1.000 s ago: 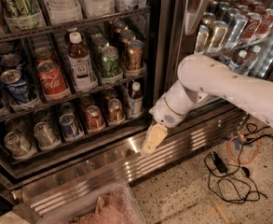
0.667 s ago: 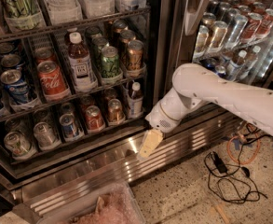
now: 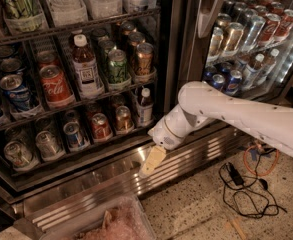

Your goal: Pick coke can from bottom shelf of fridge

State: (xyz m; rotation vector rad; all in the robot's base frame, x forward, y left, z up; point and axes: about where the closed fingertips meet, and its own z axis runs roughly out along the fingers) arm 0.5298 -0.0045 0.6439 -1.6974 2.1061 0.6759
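On the bottom shelf [image 3: 93, 145] of the fridge [image 3: 172, 44], a silver can [image 3: 18, 154] sits at the far left, with a second silver can [image 3: 48, 144] beside it and a blue-and-silver can [image 3: 75, 135] after that. Next in the row comes the coke can [image 3: 101, 126], red with a silver lid, in its own lane near the front of the rack. To its right sits a copper-orange can [image 3: 123, 118], then a small white-labelled bottle [image 3: 145, 106] with a white cap. Lower and further right, the hand [image 3: 152, 161] hangs outside the shelf, in front of the ribbed steel grille [image 3: 86, 186], well apart from the coke can and touching no can; whether it is wide or narrow I cannot tell. The white arm [image 3: 221, 111] runs from it up and off to the right. On the speckled floor at the right lie a black cable [image 3: 241, 189] and an orange cable [image 3: 258, 159]
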